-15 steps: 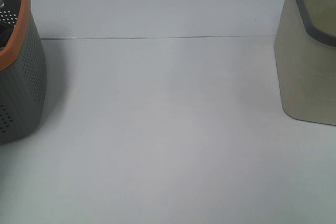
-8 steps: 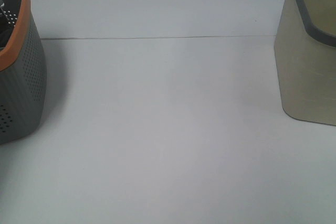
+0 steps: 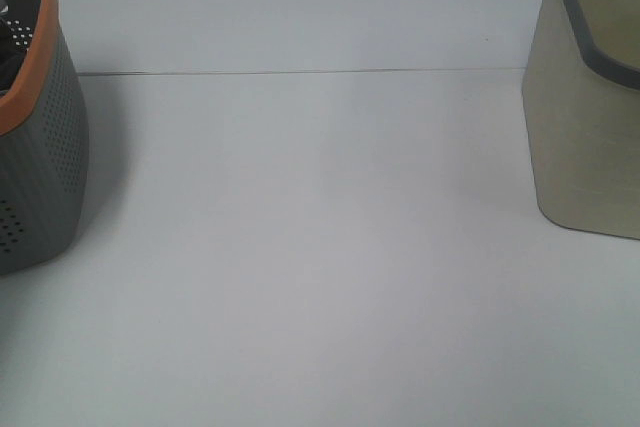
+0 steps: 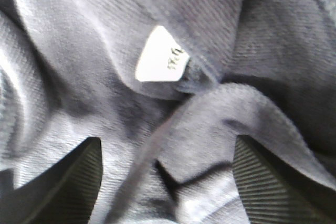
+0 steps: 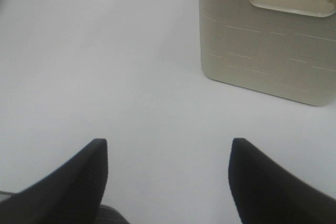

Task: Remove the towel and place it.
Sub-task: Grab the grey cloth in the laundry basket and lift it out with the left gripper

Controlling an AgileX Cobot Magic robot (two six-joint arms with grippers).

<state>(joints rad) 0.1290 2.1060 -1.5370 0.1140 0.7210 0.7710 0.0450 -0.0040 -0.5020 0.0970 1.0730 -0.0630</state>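
Moved since earlier: only the dark arm part, slightly, inside the grey perforated orange-rimmed basket at the desk's left edge.
Dark navy terry towel: in that basket, a ridge of it between the spread left fingers.
Right fingers: spread, above the desk.

Crumpled navy towel, white label at its hem, left hand spread wide over it

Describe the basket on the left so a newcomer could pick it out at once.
Start from the white table and go to its left edge in the high view. The basket there is grey, with rows of small holes in its wall and an orange rim. The bin at the right edge is beige with a dark grey rim.
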